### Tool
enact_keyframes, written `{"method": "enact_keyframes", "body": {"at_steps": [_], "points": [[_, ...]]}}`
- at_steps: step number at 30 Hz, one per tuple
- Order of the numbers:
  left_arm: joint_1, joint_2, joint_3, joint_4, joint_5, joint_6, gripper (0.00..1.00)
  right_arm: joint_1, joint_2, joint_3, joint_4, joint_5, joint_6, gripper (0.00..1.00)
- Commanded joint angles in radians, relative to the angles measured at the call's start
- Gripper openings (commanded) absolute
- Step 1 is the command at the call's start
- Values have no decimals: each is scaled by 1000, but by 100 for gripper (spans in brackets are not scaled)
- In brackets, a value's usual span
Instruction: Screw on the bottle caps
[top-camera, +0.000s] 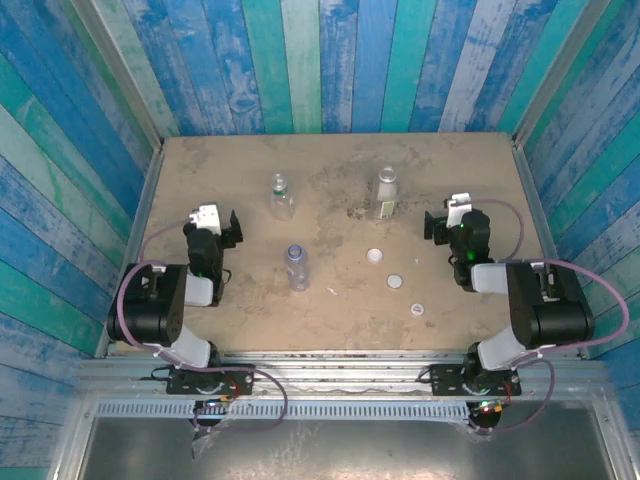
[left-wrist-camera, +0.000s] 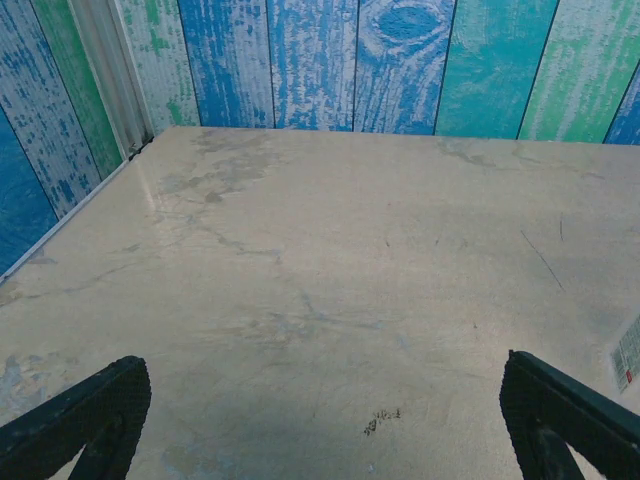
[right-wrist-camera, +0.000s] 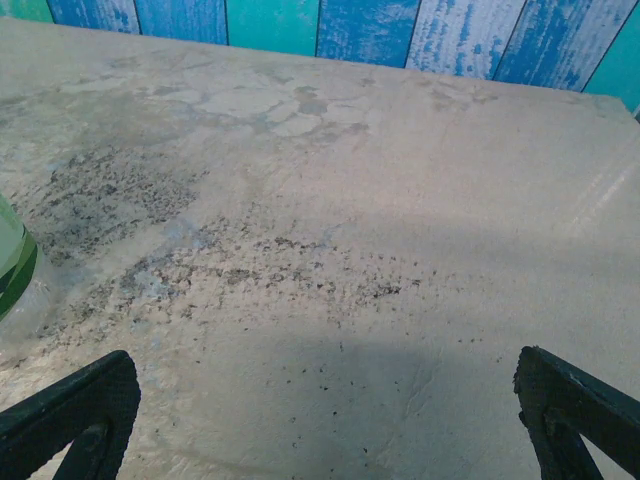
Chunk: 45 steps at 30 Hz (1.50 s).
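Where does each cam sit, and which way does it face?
Top external: above and behind the arm bases, looking down on the worn tan tabletop; black left arm, black right arm, three clear plastic bottles, three round white plastic caps.
Left wrist: low on the left arm, facing the blue-green plank wall; open left fingers at bottom corners.
Right wrist: same on the right arm; open right fingers.
Shared: both wrist views see tabletop and plank wall.

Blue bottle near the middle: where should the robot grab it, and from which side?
Probably around its straight body, below the neck, coming in level from the left. The blue bottle stands upright with nothing touching it, and the left gripper, fingers open, is nearest.
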Motion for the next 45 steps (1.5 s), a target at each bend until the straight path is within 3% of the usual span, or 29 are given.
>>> {"method": "enact_keyframes", "body": {"at_steps": [1,27,34,38,45], "points": [[-2,-43,-12,-3,6,-6,94,-5,-17,-8,-12,4,-9,100],[-3,-53,-18,6,12,3,94,-9,-30,-7,-20,-14,-12,100],[-24,-274,-6,-209,-38,-1,94,-3,-207,-2,-164,-43,-31,100],[-137,-422,13,-314,-131,53,94,31,-348,23,-288,-51,-28,100],[-263,-690,88,-546,-100,-30,94,171,-590,90,-543,-62,-55,100]]}}
